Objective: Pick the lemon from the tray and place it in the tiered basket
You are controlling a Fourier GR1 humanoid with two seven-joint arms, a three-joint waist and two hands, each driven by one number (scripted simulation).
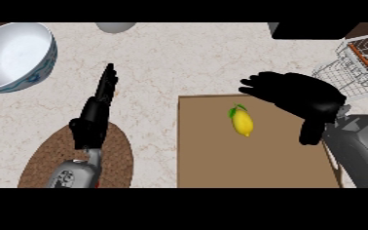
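A yellow lemon (243, 122) with a green leaf lies on the brown tray (215, 161), toward its far middle. My right hand (302, 97) hovers over the tray's far right corner, fingers relaxed and pointing left, a little to the right of and beyond the lemon, not touching it. The white wire tiered basket (345, 70) shows at the right edge, partly cut off. At the left, my left hand (97, 109) rests open with straight fingers pointing away, above a round woven mat.
A large white bowl with a blue pattern (22, 56) sits at the far left. A brown woven mat (43, 163) lies under the left forearm. A grey rounded object (115, 27) and a dark box (309, 30) stand along the far edge.
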